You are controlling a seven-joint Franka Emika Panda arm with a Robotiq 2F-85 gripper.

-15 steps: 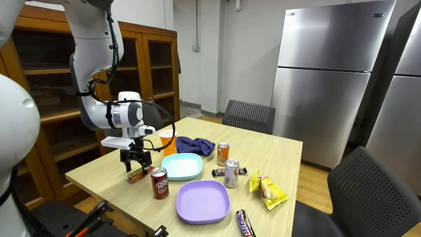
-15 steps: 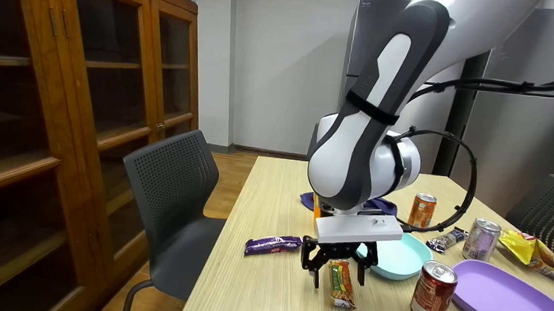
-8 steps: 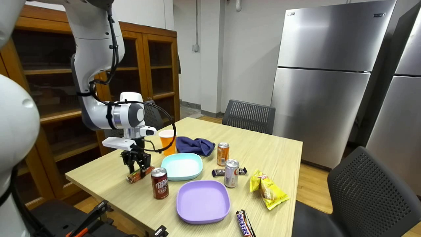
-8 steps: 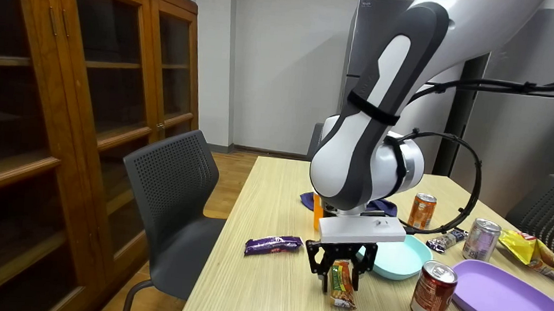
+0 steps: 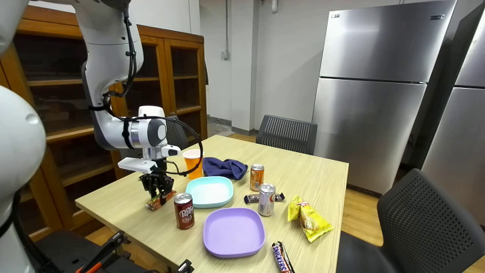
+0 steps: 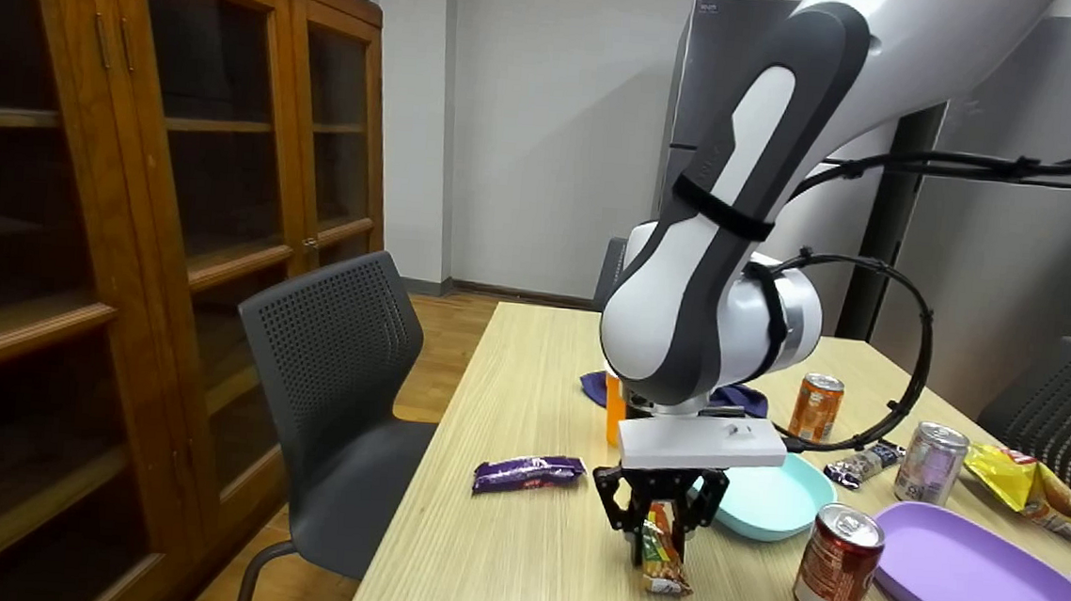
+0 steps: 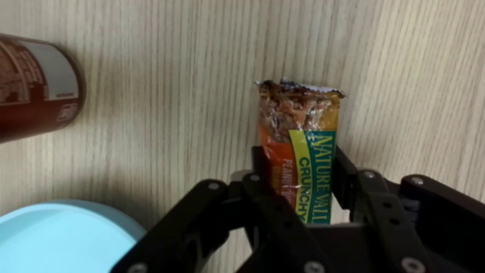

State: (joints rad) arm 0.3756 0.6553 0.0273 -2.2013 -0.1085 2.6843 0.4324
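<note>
A Nature Valley granola bar (image 7: 299, 151) in an orange, yellow and green wrapper lies on the pale wooden table. My gripper (image 7: 301, 167) points down around it, with one dark pad against each long side of the wrapper. In both exterior views the jaws have narrowed to the bar's width, and the bar (image 6: 664, 574) still rests on the tabletop. One end is hidden beneath the gripper. Close by stand a dark red Dr Pepper can (image 5: 184, 212) and a light blue plate (image 5: 210, 191); the can (image 7: 38, 87) and plate (image 7: 64, 242) edge into the wrist view.
Farther along the table are a purple plate (image 5: 234, 233), an orange cup (image 5: 194, 167), a navy cloth (image 5: 225, 168), an orange can (image 5: 257, 177), a silver can (image 5: 266, 200), a yellow snack bag (image 5: 308, 220) and a Snickers (image 5: 282, 258). A purple-wrapped bar (image 6: 528, 475) lies near the table's edge.
From wide apart on either side of the bar, the fingers have come together onto it. The bar has shifted very slightly. The arm moved a little at first, then held nearly still.
</note>
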